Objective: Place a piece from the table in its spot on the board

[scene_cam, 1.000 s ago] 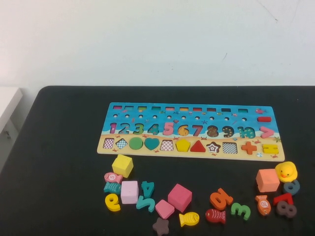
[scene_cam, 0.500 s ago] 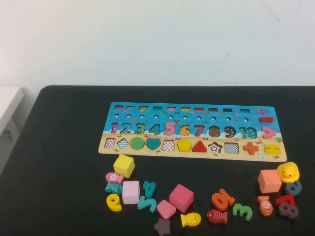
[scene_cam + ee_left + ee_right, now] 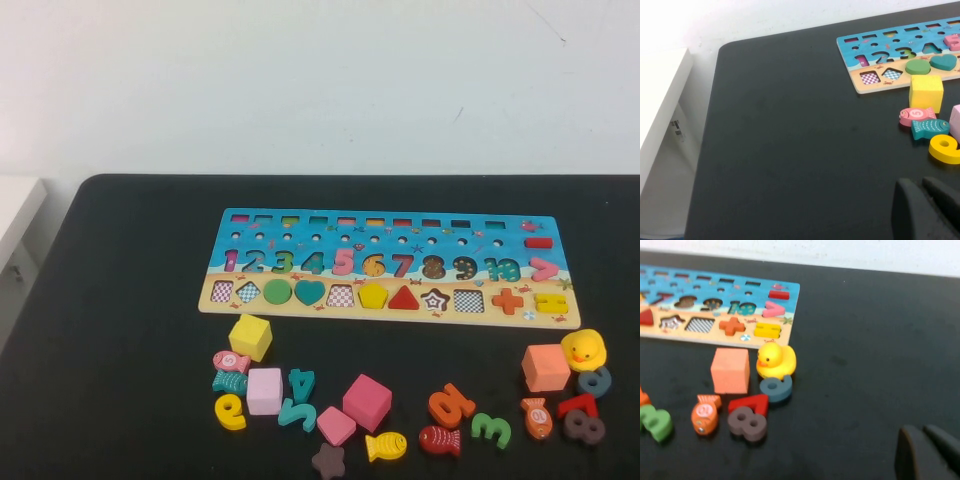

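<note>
1. The piece, a flat yellow pentagon, already sits in its slot on the sandy strip of the board, between a checkered empty slot and the red triangle; it looks flush, so I judge the placement done.
2. The board lies flat on the table, long edge facing the robot.
3. Below the board, loose pieces lie scattered: a yellow cube just beside its near edge, a yellow duck under its right end.
4. The left gripper hovers high over bare table, well left of the board, its fingers together and empty.
5. The right gripper hangs right of the duck, likewise closed on nothing, apparently parked.
</note>
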